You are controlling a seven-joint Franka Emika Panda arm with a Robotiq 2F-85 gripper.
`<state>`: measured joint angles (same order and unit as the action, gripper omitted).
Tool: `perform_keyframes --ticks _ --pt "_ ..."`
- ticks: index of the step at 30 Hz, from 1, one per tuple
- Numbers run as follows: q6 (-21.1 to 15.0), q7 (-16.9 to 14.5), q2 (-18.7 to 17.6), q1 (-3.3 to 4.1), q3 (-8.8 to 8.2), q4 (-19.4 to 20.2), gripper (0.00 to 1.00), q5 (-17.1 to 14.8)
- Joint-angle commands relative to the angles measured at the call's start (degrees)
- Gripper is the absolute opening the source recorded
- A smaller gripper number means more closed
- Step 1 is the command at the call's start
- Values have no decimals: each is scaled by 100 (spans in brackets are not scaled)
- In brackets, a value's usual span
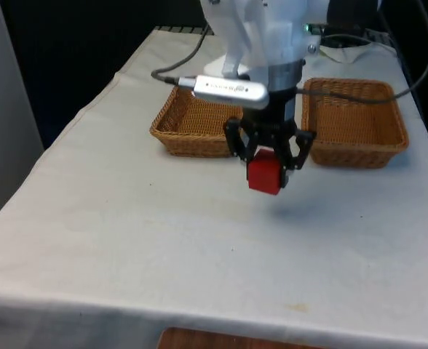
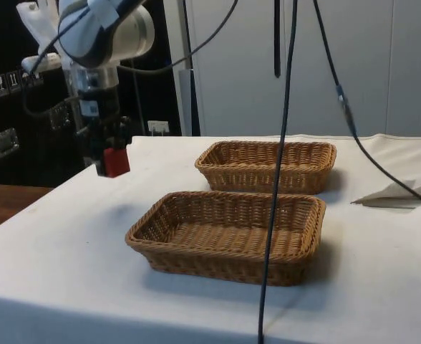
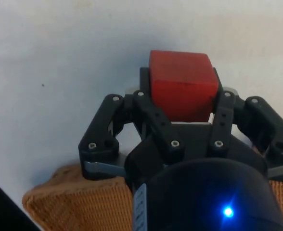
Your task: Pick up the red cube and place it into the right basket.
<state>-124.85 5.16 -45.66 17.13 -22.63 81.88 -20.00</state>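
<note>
You are looking at the red cube (image 1: 264, 175) hanging in the air above the white cloth, clear of the tabletop (image 1: 163, 240), pinched between the two black fingers of the gripper (image 1: 268, 161). In the wrist view the cube (image 3: 181, 85) is sitting squarely between the fingers (image 3: 151, 113), which are pressing against two opposite faces. It is showing as a plain, solid red block with flat faces and fairly crisp edges, and no markings are visible on it. From the side view the cube (image 2: 115, 161) is hanging below the gripper (image 2: 107, 159), well apart from the cloth beneath it.

Just behind the cube, you are seeing two shallow rectangular wicker baskets sitting side by side on the tabletop. The basket on the front view's right (image 1: 397, 120) is lying open and holding nothing that shows; the basket on the front view's left (image 1: 172, 120) is likewise showing only its woven floor. The cube is hovering in front of the gap between them, nearer the camera than either rim, and inside neither one. In the side view the two baskets (image 2: 147, 231) (image 2: 325, 159) are standing one behind the other, apart from the gripper.
</note>
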Motion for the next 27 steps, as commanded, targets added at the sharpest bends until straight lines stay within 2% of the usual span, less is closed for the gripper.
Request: perform_keyframes --ticks 1,4,13,14,15,16,17,24,25,27 --pt "-17 6 132 46 -40 138 3 40" --pt "0 -17 332 86 -57 315 3 92" --pt "6 -57 928 143 -69 865 3 367" --pt "52 -52 865 97 -29 773 3 355" --pt "52 -57 934 103 -29 837 3 390" --pt "6 -63 1123 166 -69 1031 3 476" --pt "0 -63 1180 172 -63 1083 3 516" --pt "-46 -126 1633 178 -57 1513 3 791" --pt "17 -109 1576 149 -34 1450 3 762" --pt "-63 -143 1742 178 -57 1621 3 859"
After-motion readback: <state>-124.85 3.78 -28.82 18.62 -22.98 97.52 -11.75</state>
